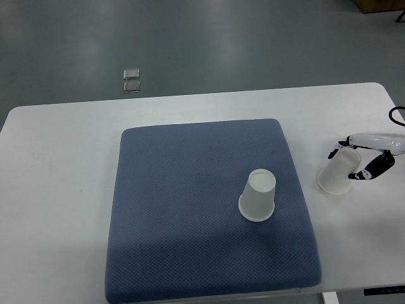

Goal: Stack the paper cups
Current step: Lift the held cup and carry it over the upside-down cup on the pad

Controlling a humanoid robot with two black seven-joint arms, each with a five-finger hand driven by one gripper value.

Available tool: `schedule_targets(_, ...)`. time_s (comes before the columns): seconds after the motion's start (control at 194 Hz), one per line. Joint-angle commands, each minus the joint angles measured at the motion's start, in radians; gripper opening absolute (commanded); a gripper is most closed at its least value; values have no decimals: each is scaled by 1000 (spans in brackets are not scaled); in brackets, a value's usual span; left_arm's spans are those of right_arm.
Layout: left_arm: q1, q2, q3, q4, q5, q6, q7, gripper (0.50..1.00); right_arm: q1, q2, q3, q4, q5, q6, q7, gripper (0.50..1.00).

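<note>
A white table (57, 164) held a blue mat (183, 209). One paper cup (258, 196) stood upside down on the mat, right of its centre. Further right, off the mat, the right hand (362, 159) gripped a second cup (337, 172), also upside down, its fingers (369, 170) wrapped around the cup's upper part.

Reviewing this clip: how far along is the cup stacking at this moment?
Nothing is stacked yet. One paper cup stands upside down on the blue mat. In hand: the right hand is closed around the second cup, also upside down, on the bare white table right of the mat. Left: lifting it and setting it over the first cup. The left arm is out of view.
</note>
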Motion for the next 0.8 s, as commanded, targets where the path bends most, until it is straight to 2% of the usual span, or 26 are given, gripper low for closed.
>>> schedule_targets(0.0,0,0,0,0,0,0,0,1000,30,-9,3,0,5,6,42,688)
schedule_targets(0.186,0,0,0,0,0,0,0,1000,112,-17,3,8,8,27,57,690)
schedule_targets(0.33,0,0,0,0,0,0,0,1000,196,-47,3,44,8,116,57,693)
schedule_targets(0.418,0,0,0,0,0,0,0,1000,268,-90,7,115,9,170,57,693)
schedule_targets(0.593,0,0,0,0,0,0,0,1000,345,-158,41,293,11,227,57,693)
schedule_targets(0.794,0,0,0,0,0,0,0,1000,424,-189,52,446,14,281,57,693)
